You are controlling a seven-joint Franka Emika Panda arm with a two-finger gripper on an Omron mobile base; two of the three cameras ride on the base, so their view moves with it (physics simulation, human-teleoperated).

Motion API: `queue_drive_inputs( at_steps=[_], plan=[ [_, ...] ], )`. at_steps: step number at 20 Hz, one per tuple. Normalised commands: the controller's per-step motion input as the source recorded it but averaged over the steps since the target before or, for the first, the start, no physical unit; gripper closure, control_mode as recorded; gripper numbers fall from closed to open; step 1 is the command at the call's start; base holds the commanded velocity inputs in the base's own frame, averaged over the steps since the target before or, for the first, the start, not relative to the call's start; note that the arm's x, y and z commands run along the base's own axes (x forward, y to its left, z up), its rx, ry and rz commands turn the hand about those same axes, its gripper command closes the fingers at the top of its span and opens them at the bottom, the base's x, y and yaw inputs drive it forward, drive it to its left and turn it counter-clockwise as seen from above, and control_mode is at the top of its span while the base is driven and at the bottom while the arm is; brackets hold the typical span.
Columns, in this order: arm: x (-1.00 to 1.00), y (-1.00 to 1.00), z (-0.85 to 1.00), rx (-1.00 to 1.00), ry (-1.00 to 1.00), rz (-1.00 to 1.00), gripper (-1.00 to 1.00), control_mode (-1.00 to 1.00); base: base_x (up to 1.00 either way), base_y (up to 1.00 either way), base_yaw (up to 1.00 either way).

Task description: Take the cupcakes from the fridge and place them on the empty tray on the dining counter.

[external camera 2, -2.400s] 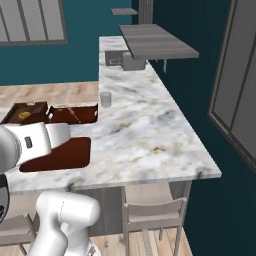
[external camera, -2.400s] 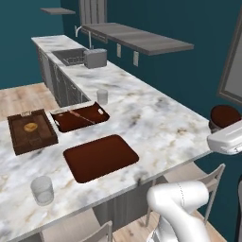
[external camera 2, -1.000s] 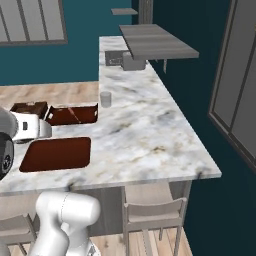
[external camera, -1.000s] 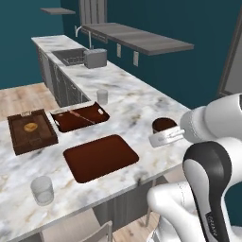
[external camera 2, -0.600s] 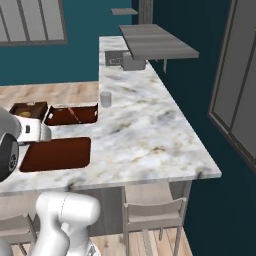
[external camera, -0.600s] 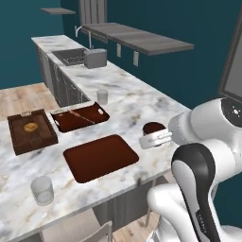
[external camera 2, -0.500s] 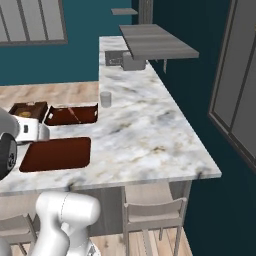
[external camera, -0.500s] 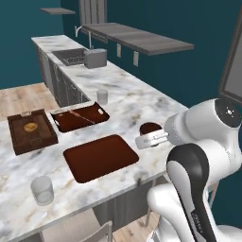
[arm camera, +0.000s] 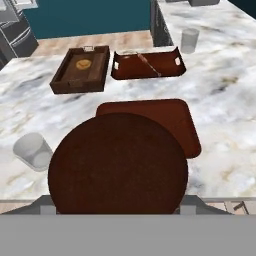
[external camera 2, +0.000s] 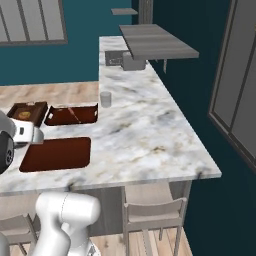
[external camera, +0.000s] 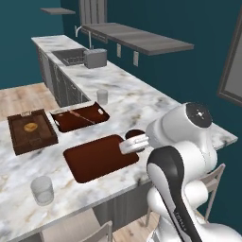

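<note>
While the gripper (external camera: 126, 145) pinches one cupcake (external camera: 135, 135) in front of the empty tray (external camera: 98, 157), the counter (external camera: 156, 108) carries three trays and two glasses, one (external camera: 42, 190) near, one (external camera: 102, 96) far.

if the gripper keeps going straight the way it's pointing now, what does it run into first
Probably the empty tray. The gripper, shut on a cupcake, points down across the dining counter at it; depth is hard to judge.
</note>
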Motion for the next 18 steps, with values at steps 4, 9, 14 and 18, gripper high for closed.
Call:
queue_drive_inputs(
  at_steps=[4, 9, 14, 18],
  plan=[
    [0.16, 0.27, -0.38, 0.00, 0.07, 0.03, 1.00, -1.00, 0.00, 0.00, 0.00],
    [0.16, 0.26, -0.38, 0.00, 0.05, 0.03, 1.00, -1.00, 0.00, 0.00, 0.00],
    [0.34, 0.20, -0.37, 0.00, 0.00, 0.02, 1.00, -1.00, 0.00, 0.00, 0.00],
    [0.42, 0.17, -0.30, 0.00, 0.00, 0.00, 1.00, -1.00, 0.00, 0.00, 0.00]
  ],
)
